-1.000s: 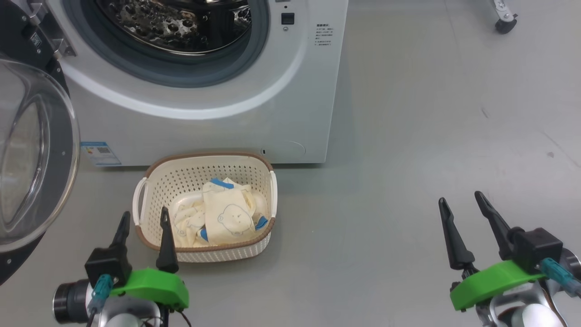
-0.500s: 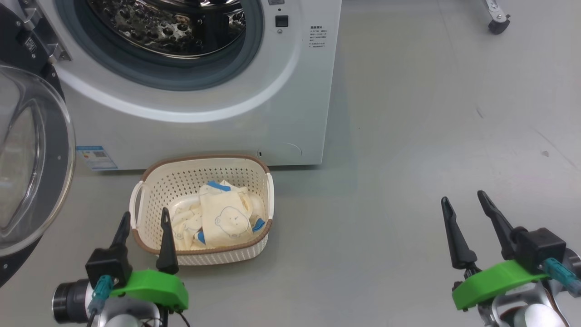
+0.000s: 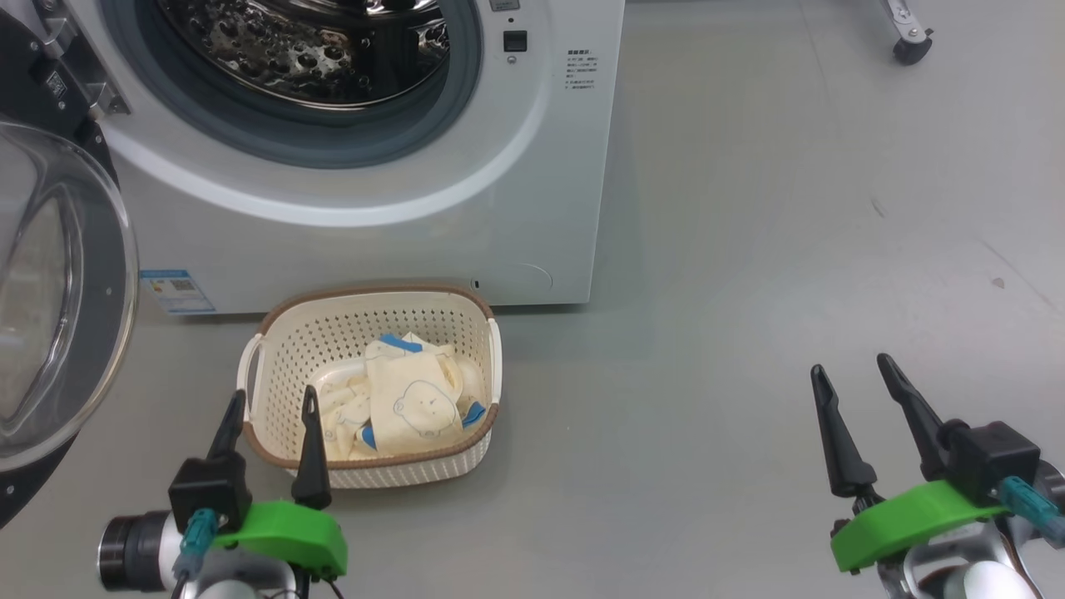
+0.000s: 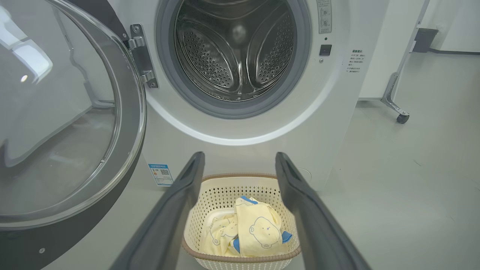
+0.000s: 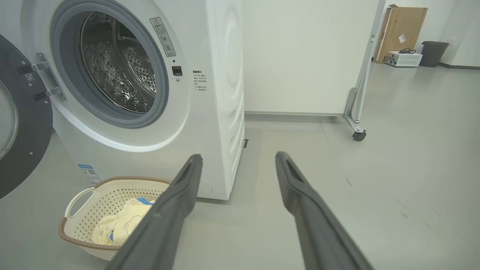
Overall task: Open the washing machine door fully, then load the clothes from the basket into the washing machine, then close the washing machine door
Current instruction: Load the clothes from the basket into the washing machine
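The right gripper (image 5: pixel 239 157) hangs over the grey floor (image 5: pixel 393 176), its jaws spread wide with nothing between them. To its left stands the washing machine (image 5: pixel 213 112), the washing machine door (image 5: pixel 22 150) swung open and the steel drum (image 5: pixel 120 75) exposed. The basket (image 5: pixel 108 198) sits on the floor just before the machine's front, holding the clothes (image 5: pixel 120 225). Farther back are a castor (image 5: pixel 359 135) under a white panel, a cardboard box (image 5: pixel 407 33) and a dark bin (image 5: pixel 435 52).
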Motion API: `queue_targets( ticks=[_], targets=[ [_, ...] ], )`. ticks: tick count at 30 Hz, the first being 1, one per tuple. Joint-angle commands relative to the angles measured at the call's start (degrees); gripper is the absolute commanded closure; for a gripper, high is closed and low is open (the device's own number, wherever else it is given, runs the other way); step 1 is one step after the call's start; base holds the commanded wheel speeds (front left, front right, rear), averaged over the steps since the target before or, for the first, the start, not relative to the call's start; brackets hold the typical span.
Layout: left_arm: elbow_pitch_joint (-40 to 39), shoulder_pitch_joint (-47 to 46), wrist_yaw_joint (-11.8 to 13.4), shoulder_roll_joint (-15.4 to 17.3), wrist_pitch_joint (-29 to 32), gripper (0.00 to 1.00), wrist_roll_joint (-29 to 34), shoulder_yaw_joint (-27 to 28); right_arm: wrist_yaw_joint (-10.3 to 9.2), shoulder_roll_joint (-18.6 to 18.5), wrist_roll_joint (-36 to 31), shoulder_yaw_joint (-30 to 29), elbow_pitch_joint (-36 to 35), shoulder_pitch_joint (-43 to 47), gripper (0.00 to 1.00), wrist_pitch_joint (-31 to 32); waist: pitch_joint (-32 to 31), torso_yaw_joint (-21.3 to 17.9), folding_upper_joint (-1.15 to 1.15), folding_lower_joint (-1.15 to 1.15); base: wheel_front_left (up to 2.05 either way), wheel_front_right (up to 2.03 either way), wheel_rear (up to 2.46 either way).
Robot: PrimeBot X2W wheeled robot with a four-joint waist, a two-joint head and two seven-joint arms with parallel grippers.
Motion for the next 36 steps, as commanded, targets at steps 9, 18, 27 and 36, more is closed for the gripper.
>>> queue_targets(
  ticks=[9, 18, 27, 36],
  targets=[
    [-2.0, -3.1, 1.3, 1.2, 0.0, 0.00, 0.1, 1.7, -0.16, -0.7, 0.2, 0.8, -1.8, -1.0, 0.00, -0.8, 0.3, 0.3, 0.00, 0.00, 1.69, -1.69, 0.00],
    [-2.2, -3.3, 1.5, 1.1, -0.5, 0.00, -0.1, 1.6, -0.16, -0.7, 0.3, 0.8, -1.6, -1.3, 0.00, -0.8, 0.5, 0.6, 0.00, 0.00, 1.78, -1.76, -0.02],
    [-1.9, -3.5, 1.7, 0.9, -1.3, 0.00, -0.5, 1.6, -0.16, -0.7, 0.3, 0.8, -1.2, -1.7, 0.00, -0.7, 0.8, 0.8, 0.00, 0.00, 0.58, -0.58, 0.00],
    [-1.3, -3.4, 1.8, 0.6, -1.5, 0.00, -0.8, 1.1, -0.16, -0.7, 0.4, 0.8, -1.0, -1.7, 0.00, -0.8, 0.7, 0.9, 0.00, 0.00, 0.00, 0.00, 0.00]
  ],
)
